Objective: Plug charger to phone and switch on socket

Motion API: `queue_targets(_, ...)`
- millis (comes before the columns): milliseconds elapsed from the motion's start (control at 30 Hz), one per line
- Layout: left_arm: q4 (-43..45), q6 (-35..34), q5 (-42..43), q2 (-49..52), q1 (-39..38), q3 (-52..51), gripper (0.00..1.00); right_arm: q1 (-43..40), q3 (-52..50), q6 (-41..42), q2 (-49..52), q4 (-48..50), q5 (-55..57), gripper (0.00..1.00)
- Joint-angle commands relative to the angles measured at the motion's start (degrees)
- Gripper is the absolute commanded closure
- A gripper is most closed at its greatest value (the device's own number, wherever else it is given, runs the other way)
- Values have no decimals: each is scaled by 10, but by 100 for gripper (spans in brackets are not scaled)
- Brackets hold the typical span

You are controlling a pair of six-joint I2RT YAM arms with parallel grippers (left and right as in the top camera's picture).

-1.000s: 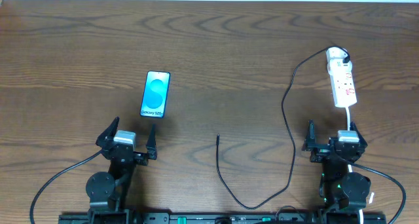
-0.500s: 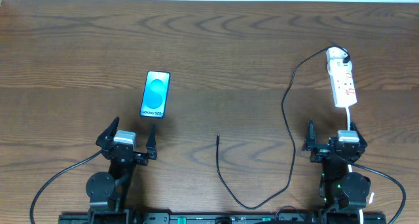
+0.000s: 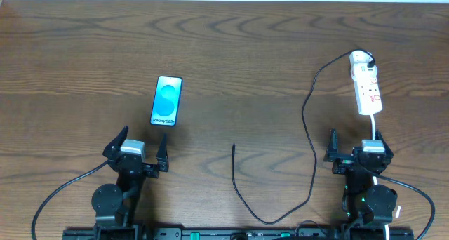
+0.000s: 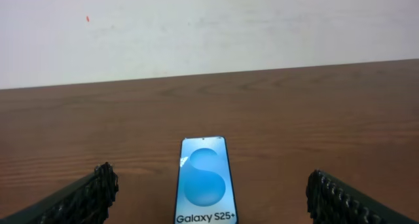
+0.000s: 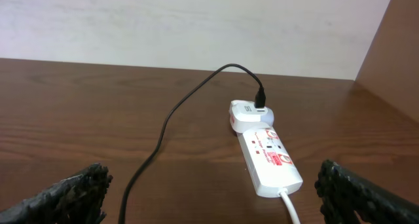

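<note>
wood surface [image 3: 245,50]: left claw [image 3: 144,133] and right claw [image 3: 355,134] gape wide, empty. phone [image 3: 167,100] far-left, socket [image 3: 367,89] far right, charger [image 3: 304,114] tip loose mid-surface. thin plug might skid when pinched imo.

The left arm [image 3: 121,178], at seven o'clock in the overhead view, is matte black, with a round base joint [image 3: 108,200] and a pale grey block [image 3: 131,148] near its tip. The right arm [image 3: 366,180], at five o'clock, looks alike and shows a small green light [image 3: 363,198]. A thin black cable [image 3: 59,195] trails from near each gripper. The left fingers [image 4: 85,196] and right fingers [image 5: 65,194] are black with knobbly, ridged faces.
</note>
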Motion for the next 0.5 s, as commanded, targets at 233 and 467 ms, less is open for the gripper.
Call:
queue_targets(233, -16, -11, 11, 112, 3, 109, 6, -3, -1, -7, -6, -2, 1, 1)
queue_targets(467, -16, -11, 11, 256, 3, 200, 6, -3, -1, -7, -6, -2, 1, 1)
